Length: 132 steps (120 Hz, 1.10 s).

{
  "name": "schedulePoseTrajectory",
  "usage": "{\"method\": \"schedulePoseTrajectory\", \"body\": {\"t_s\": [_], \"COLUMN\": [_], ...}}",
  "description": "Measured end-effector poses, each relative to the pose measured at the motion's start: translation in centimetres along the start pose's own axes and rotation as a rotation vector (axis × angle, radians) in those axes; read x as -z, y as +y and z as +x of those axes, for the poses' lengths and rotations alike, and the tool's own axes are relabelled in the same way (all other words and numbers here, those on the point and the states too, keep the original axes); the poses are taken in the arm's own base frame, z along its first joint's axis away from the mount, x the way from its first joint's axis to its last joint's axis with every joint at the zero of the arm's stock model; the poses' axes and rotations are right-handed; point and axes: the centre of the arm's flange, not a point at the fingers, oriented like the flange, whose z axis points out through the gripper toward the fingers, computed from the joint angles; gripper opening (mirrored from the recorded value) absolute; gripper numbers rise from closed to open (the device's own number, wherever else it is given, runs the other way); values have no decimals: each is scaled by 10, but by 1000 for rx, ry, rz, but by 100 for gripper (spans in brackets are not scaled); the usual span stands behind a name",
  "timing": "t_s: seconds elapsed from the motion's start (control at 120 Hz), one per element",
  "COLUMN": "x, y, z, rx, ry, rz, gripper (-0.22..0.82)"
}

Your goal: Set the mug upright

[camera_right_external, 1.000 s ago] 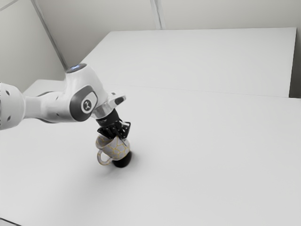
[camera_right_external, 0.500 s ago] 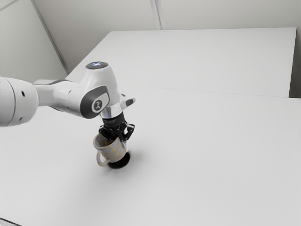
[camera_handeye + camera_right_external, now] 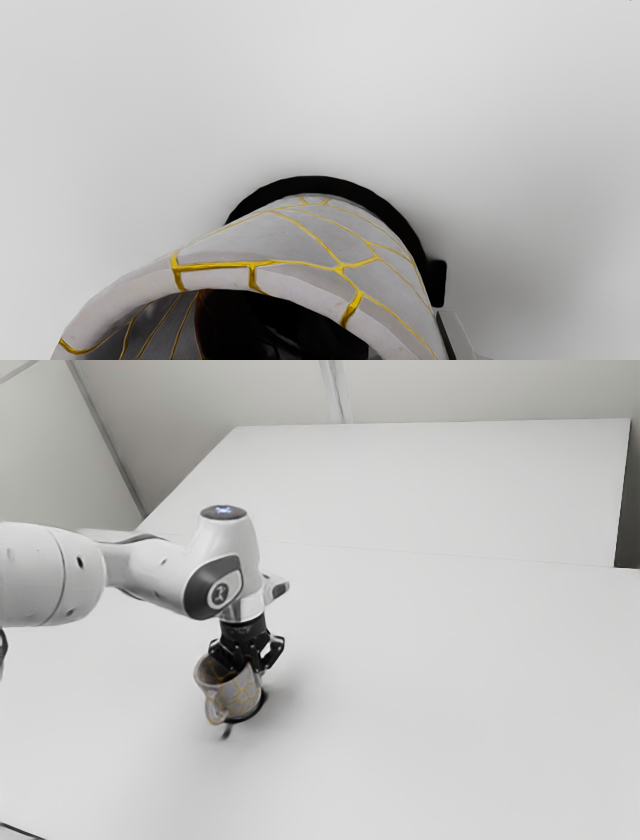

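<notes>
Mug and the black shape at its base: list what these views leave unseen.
- Mug's inner floor: exterior view, behind its near wall.
- Far rim: exterior view, partly behind the gripper.
- Near rim: wrist view, cut off by the lower edge.
- Black shape's middle: both views, behind the mug.

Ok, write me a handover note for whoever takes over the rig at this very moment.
Gripper: shut on the mug's wall near the rim, by the look of both views.
Mug: over the table, mouth up but leaning toward the exterior view's left; whether its base touches down, I cannot tell.
Done: mug grasped.
Left: likely straighten it, seat the base flat, release, back away.
</notes>
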Motion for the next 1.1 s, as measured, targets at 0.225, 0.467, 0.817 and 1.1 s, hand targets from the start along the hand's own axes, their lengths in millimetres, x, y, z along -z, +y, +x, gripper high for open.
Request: {"method": "schedulePoseTrajectory", "body": {"t_s": [0.225,0.467,0.817,1.1], "x": [-5,8,58,142], "y": [2,3,-3,-30], "z": [2,5,13,39], "rx": [37,67,69,10], "ry": [-6,5,58,135], "rz": [-7,-40,-101,-142], "gripper": [15,46,58,60]}}
